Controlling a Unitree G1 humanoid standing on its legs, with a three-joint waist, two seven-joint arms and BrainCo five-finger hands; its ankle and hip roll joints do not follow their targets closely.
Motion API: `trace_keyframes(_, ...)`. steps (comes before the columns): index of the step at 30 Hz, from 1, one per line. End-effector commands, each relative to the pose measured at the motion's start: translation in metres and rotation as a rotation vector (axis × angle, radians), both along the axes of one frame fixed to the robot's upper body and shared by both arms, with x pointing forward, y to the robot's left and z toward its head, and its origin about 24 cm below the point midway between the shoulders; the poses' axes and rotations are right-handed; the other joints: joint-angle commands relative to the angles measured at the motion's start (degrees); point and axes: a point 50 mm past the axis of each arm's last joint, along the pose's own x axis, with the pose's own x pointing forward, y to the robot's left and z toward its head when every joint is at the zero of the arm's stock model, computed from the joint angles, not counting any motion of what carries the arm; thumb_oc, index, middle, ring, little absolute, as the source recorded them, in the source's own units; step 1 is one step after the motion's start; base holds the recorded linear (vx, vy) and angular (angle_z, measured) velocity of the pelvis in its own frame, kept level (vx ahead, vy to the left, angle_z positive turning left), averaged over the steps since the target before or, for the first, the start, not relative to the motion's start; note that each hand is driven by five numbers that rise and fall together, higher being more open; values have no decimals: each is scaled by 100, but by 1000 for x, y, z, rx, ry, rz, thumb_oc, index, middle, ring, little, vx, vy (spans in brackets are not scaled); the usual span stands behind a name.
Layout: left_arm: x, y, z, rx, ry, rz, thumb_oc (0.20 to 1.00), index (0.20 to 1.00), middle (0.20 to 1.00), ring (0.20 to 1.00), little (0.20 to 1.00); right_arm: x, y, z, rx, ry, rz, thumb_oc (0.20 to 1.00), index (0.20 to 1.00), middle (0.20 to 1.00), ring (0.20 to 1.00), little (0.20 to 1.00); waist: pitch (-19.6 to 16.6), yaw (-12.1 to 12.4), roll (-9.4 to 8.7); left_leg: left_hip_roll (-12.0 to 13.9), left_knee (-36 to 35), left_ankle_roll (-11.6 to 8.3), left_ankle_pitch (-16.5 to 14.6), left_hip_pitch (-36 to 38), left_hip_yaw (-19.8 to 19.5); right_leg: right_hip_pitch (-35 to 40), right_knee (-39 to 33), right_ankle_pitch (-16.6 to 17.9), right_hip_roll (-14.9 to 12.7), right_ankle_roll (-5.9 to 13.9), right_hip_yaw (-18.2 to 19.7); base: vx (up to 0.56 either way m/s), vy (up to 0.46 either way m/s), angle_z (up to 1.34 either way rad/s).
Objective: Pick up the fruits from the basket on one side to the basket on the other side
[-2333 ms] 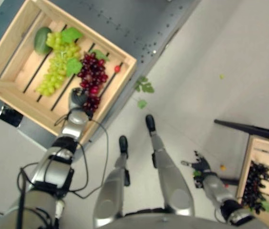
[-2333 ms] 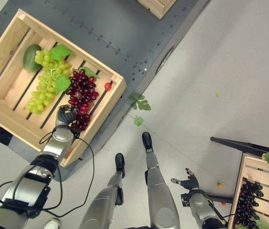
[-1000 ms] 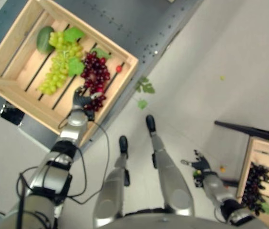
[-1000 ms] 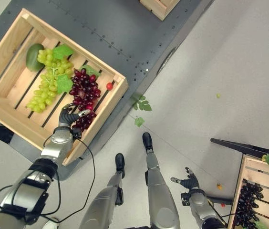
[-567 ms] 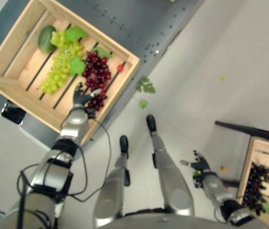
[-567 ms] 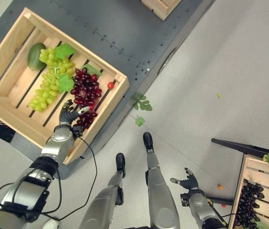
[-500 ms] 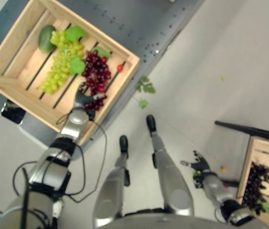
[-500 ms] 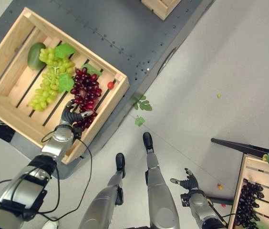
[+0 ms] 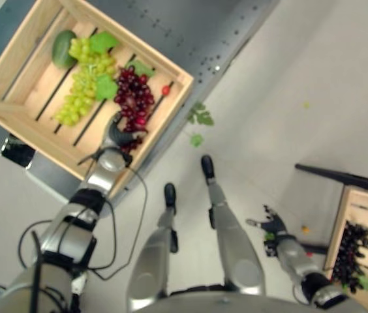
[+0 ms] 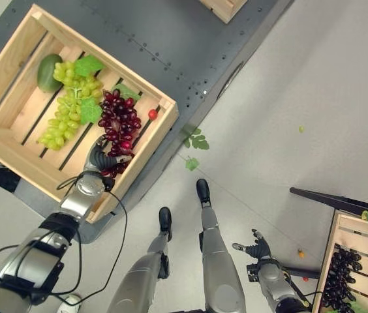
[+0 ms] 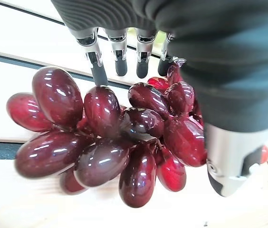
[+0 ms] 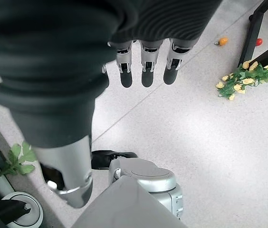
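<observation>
A bunch of red grapes (image 10: 119, 120) lies in the wooden crate (image 10: 146, 156) on the grey platform at my left. My left hand (image 10: 99, 155) reaches into the crate over the bunch's near end. In the left wrist view its fingers (image 11: 119, 59) are straight, their tips at the red grapes (image 11: 119, 137), with the thumb (image 11: 231, 161) beside the bunch; the hand is open. Green grapes (image 10: 66, 104), a green fruit (image 10: 48, 72) and a small red fruit (image 10: 152, 114) share that crate. My right hand (image 10: 257, 251) hangs open above the floor, fingers (image 12: 146, 71) straight, near a second crate (image 10: 340, 228) holding dark grapes (image 10: 337, 277).
The grey platform (image 10: 171, 39) carries another crate (image 10: 223, 8) at its far edge. Loose leaves (image 10: 194, 140) and a small orange fruit (image 10: 300, 253) lie on the floor. A black stand leg (image 10: 327, 199) runs beside the right crate.
My left hand has reached further into the crate and spread its fingers over the near end of the red grapes. The right hand has stayed put.
</observation>
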Motion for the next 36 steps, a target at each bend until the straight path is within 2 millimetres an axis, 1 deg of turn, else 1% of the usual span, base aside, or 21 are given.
trace_keyframes(1, -21, -43, -66, -42, 283, -140, 1000, 1000, 1000, 1000, 1000, 3, -2, 5, -21, -27, 14, 1000, 1000, 1000, 1000, 1000, -9, -128, -141, 1, 209, -109, 30, -513, -390, 56, 112, -477, 256, 405, -126, 0, 0, 0)
trace_keyframes(4, -25, -44, -73, -18, 308, -134, 1000, 1000, 1000, 1000, 1000, 3, -2, 5, -24, -23, 12, 1000, 1000, 1000, 1000, 1000, -9, -113, -130, 1, 217, -109, 22, -511, -394, 61, 113, -480, 249, 408, -132, 0, 0, 0)
trace_keyframes(9, -28, -47, -78, 49, 323, -135, 1000, 1000, 1000, 1000, 1000, 7, 2, 7, -25, -37, 25, 1000, 1000, 1000, 1000, 1000, -9, -119, -124, -7, 213, -105, 21, -514, -390, 59, 116, -478, 251, 408, -128, 0, 0, 0)
trace_keyframes(10, -30, -50, -83, 116, 348, -152, 1000, 1000, 1000, 1000, 1000, 9, 4, 8, -24, -48, 30, 1000, 1000, 1000, 1000, 1000, -9, -128, -135, -9, 213, -104, 23, -524, -392, 47, 120, -478, 253, 410, -120, 0, 0, 0)
trace_keyframes(12, -32, -51, -88, 161, 360, -160, 1000, 1000, 1000, 1000, 1000, 9, 5, 9, -22, -56, 31, 1000, 1000, 1000, 1000, 1000, -9, -127, -141, -11, 211, -103, 25, -537, -391, 35, 119, -476, 255, 412, -121, 0, 0, 0)
trace_keyframes(13, -32, -51, -88, 161, 360, -160, 1000, 1000, 1000, 1000, 1000, 9, 5, 9, -22, -56, 31, 1000, 1000, 1000, 1000, 1000, -9, -126, -141, -12, 212, -103, 24, -536, -391, 35, 119, -475, 255, 412, -120, 0, 0, 0)
trace_keyframes(14, -31, -56, -85, 277, 338, -192, 1000, 1000, 1000, 1000, 1000, 8, 5, 9, -31, -64, 32, 1000, 1000, 1000, 1000, 1000, -9, -129, -142, -18, 213, -98, 19, -539, -395, 27, 121, -481, 258, 414, -128, 0, 0, 0)
trace_keyframes(16, -32, -61, -86, 358, 331, -226, 1000, 1000, 1000, 1000, 1000, 10, 6, 11, -36, -84, 31, 1000, 1000, 1000, 1000, 1000, -9, -133, -137, -23, 216, -98, 16, -550, -385, 15, 123, -484, 256, 420, -138, 0, 0, 0)
trace_keyframes(21, -32, -59, -88, 445, 329, -234, 1000, 1000, 1000, 1000, 1000, 8, 3, 12, -51, -92, 22, 1000, 1000, 1000, 1000, 1000, -9, -134, -118, -27, 224, -97, 7, -550, -380, 13, 124, -490, 246, 424, -126, 0, 0, 0)
trace_keyframes(24, -30, -59, -87, 560, 329, -260, 1000, 1000, 1000, 1000, 1000, 8, 1, 12, -57, -97, 23, 1000, 1000, 1000, 1000, 1000, -9, -146, -110, -38, 231, -93, -2, -566, -360, -2, 126, -485, 252, 430, -116, -8, -1, -1)
trace_keyframes(25, -30, -59, -87, 561, 329, -260, 1000, 1000, 1000, 1000, 1000, 8, 1, 12, -57, -97, 23, 1000, 1000, 1000, 1000, 1000, -9, -144, -110, -38, 233, -93, -3, -567, -359, -3, 126, -485, 252, 430, -115, 0, 0, 0)
trace_keyframes(26, -31, -57, -88, 607, 348, -269, 1000, 1000, 1000, 1000, 1000, 8, 1, 12, -61, -98, 27, 1000, 1000, 1000, 1000, 1000, -9, -153, -115, -40, 241, -91, -3, -585, -350, -14, 133, -482, 251, 430, -108, 0, 0, 0)
trace_keyframes(27, -30, -57, -88, 607, 348, -269, 1000, 1000, 1000, 1000, 1000, 8, 1, 12, -61, -98, 27, 1000, 1000, 1000, 1000, 1000, -9, -152, -114, -40, 243, -91, -3, -587, -350, -15, 133, -481, 251, 430, -107, 0, 0, 0)
trace_keyframes(28, -30, -54, -91, 659, 375, -274, 1000, 1000, 1000, 1000, 1000, 8, 0, 12, -66, -96, 28, 1000, 1000, 1000, 1000, 1000, -9, -167, -118, -41, 241, -91, -6, -585, -337, -27, 134, -476, 255, 427, -95, 0, 0, 0)
trace_keyframes(32, -29, -55, -91, 715, 381, -281, 1000, 1000, 1000, 1000, 1000, 7, 0, 12, -69, -93, 33, 1000, 1000, 1000, 1000, 1000, -9, -181, -128, -49, 251, -86, -9, -605, -327, -43, 138, -467, 253, 425, -81, 0, 0, 0)
trace_keyframes(33, -30, -55, -95, 740, 397, -293, 200, 200, 200, 200, 200, 7, 0, 11, -70, -90, 33, 1000, 1000, 1000, 1000, 1000, -9, -197, -140, -61, 261, -81, -15, -616, -311, -53, 139, -460, 260, 428, -68, 0, 0, 0)
trace_keyframes(36, -31, -55, -96, 767, 401, -298, 200, 200, 200, 200, 200, 6, 0, 11, -72, -91, 34, 1000, 1000, 1000, 1000, 1000, -9, -203, -146, -69, 284, -76, -21, -643, -295, -68, 144, -452, 260, 431, -50, -5, 2, -1)
